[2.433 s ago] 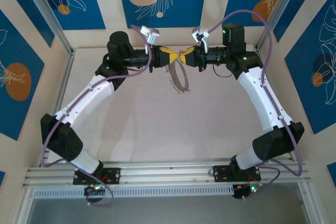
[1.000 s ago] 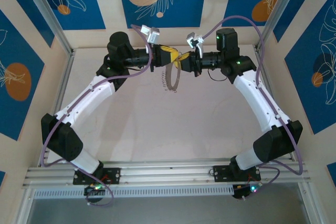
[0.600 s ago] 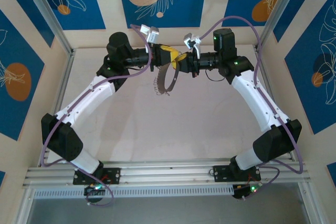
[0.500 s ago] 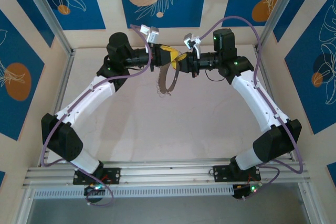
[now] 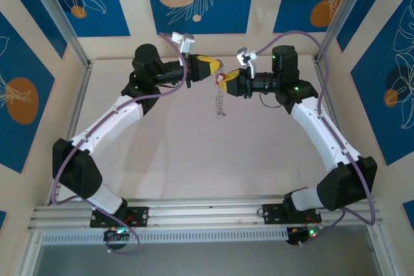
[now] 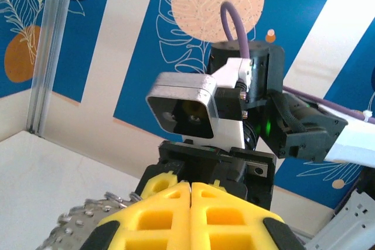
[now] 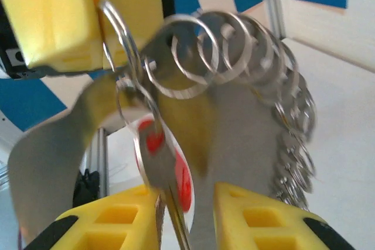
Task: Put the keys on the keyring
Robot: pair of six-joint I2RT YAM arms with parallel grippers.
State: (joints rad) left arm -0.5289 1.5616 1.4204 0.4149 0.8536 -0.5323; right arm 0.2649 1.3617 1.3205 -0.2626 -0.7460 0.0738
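Grips a top link of the keyring (image 7: 234, 51) in the left tool (image 5: 212, 70), yellow pads (image 6: 170, 203) pressed flat together, high above the table (image 5: 168, 159) near its far edge. Lets the rest of the keyring hang straight down in free air, well clear of the table, presumably to keep the links untangled and easy to reach.

Sets the right tool (image 7: 187, 198) nose to nose with the left, just beside it, at the top of the hanging keyring. Stands narrowly parted there, one pad on either side of the key (image 7: 159, 155), apparently without pinching it: a gap on both sides of the blade in the right wrist view.

Shows the red head hanging from a link right under the left pads, blade pointing down between the right pads. Looks threaded on, judging by the free dangle with no pad bearing on the key. Cannot rule out mere resting against the link, given the blur at that joint.

Points to a threading step at or near its end. Calls next for a slow, straight retreat of the right tool, to avoid knocking the key or swinging the keyring. Risks dropping both to the table on any slip of the left grip, the only support.
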